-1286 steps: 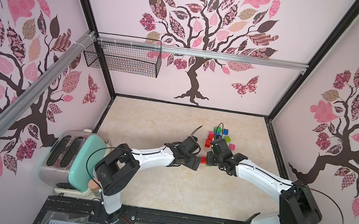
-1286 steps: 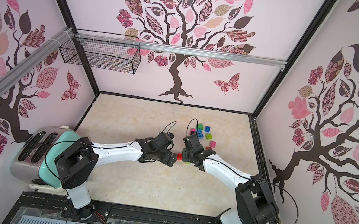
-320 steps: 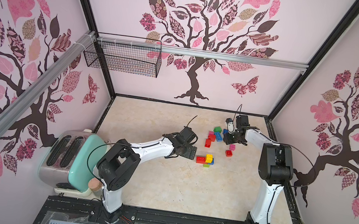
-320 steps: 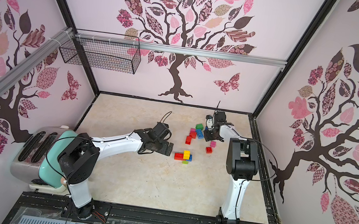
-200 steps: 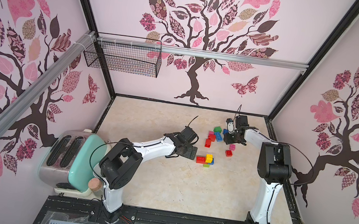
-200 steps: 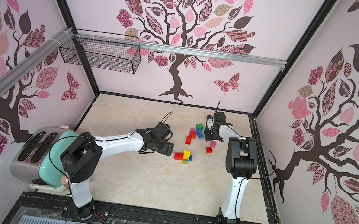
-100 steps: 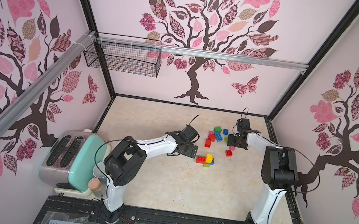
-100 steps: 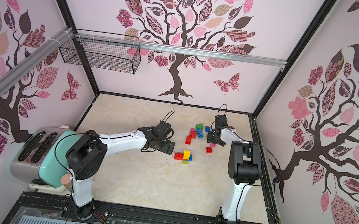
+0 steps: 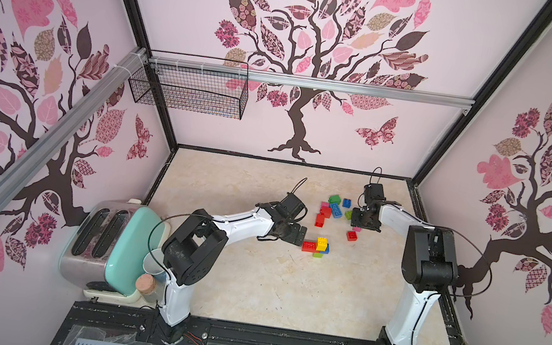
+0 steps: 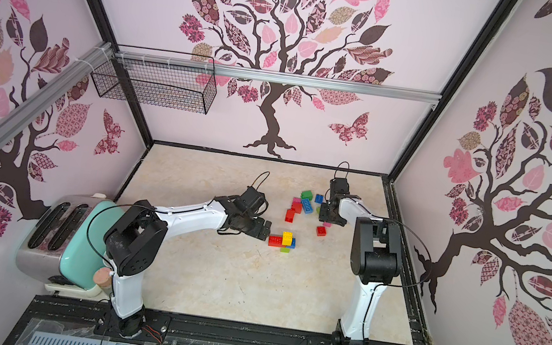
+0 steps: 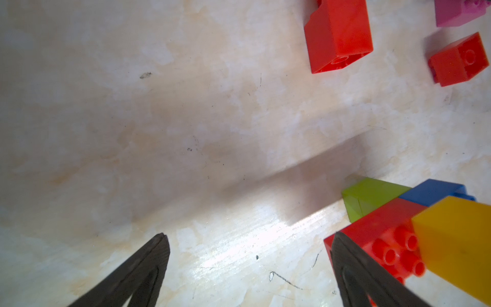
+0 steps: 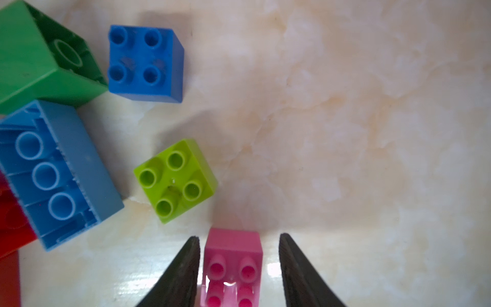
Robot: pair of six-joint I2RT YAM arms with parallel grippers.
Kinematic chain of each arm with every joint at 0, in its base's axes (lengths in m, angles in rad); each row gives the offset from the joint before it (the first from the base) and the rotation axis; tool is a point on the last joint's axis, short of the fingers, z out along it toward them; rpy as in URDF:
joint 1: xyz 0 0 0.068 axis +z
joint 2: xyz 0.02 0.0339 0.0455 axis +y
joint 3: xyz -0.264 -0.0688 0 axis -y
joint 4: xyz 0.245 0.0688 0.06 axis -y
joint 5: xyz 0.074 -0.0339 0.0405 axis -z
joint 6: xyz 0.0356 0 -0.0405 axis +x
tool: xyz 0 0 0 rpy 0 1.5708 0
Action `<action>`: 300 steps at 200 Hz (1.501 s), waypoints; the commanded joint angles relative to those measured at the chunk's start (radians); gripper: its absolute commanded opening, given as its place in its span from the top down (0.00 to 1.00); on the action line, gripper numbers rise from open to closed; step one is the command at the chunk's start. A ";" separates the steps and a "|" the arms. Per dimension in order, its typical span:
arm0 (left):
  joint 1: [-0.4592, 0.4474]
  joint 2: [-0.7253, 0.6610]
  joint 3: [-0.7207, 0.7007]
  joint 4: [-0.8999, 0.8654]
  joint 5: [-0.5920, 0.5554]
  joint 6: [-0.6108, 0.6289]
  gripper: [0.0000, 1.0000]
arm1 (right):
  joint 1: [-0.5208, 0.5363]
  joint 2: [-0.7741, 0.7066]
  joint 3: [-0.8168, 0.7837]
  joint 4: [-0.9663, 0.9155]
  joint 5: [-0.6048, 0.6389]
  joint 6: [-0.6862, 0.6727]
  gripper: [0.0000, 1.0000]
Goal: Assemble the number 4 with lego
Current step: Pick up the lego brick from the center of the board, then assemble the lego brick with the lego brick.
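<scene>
The left gripper [image 9: 295,234] stood wide open and empty, low over the table [image 9: 267,288]. One jaw was just beside the red end of the part-built cluster [image 9: 317,244] of red, yellow, blue and lime bricks. Farther right lay the loose bricks [image 9: 334,207]. At their right edge the right gripper [image 12: 239,236] hung partly open astride a pink brick [image 12: 233,252], studs up, and gripped nothing. A narrow gap showed on each side of the brick, wider on one. The brick lay squarely between the jaws, so the right arm was far the nearer, and closing on it looked the likely move.
</scene>
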 commanded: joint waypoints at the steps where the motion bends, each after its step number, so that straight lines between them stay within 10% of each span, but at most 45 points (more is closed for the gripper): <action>1: 0.003 -0.011 0.005 0.011 0.031 -0.007 0.02 | -0.001 -0.017 -0.015 -0.026 -0.013 0.002 0.50; 149: 0.002 -0.112 -0.068 0.019 -0.036 -0.013 0.02 | 0.020 -0.352 -0.138 0.001 -0.045 0.056 0.80; 245: 0.003 -0.194 -0.135 0.040 -0.002 -0.016 0.02 | 0.530 -0.666 -0.181 -0.379 0.013 0.264 1.00; 300: 0.003 -0.191 -0.143 0.058 0.014 -0.021 0.02 | 0.546 -0.539 -0.129 -0.418 0.073 0.282 1.00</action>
